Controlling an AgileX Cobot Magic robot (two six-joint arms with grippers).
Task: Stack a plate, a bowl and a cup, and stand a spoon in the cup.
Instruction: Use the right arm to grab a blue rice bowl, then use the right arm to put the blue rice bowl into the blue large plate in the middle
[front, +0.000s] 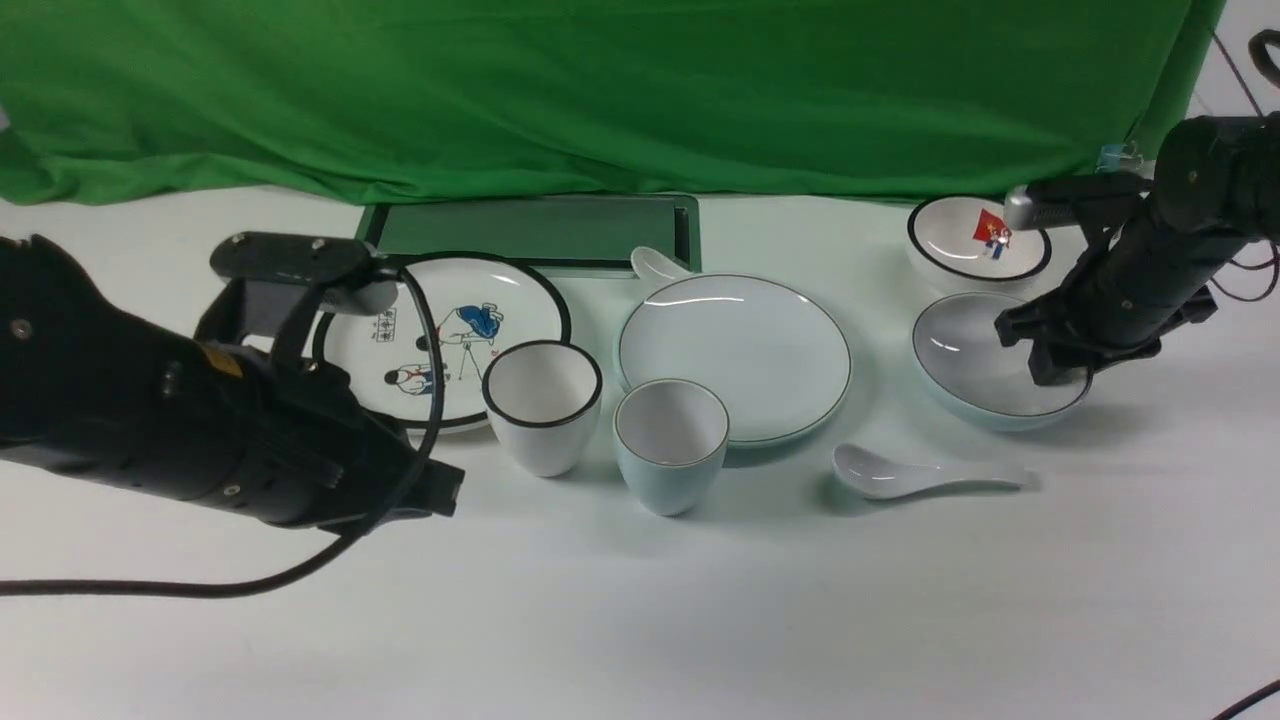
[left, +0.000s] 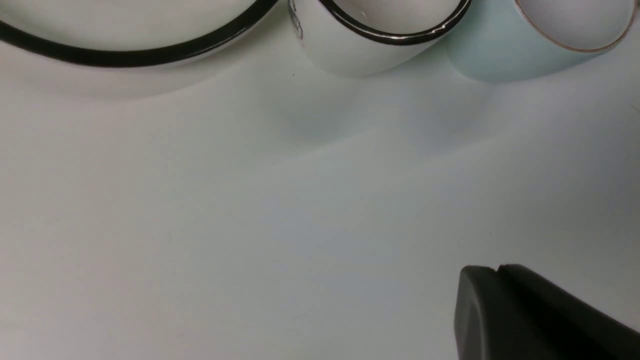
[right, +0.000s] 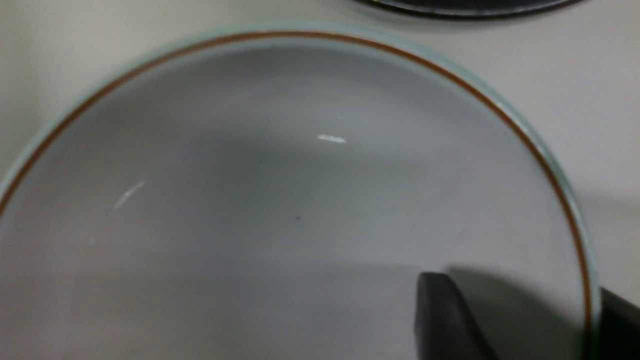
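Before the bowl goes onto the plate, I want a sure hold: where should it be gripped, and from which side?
Pinch the bowl at its right rim from above, one jaw inside, one outside. It sits upright, probably too wide to span, so the thin wall is the handhold. The right gripper straddles that rim there.

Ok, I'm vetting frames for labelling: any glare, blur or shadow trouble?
Front view: sharp, glare streaks on the plate's far rim. Left wrist view: cup cropped and soft, faint shadows on the table. Right wrist view: blurred, bowl inside grey with shadow, two glints.
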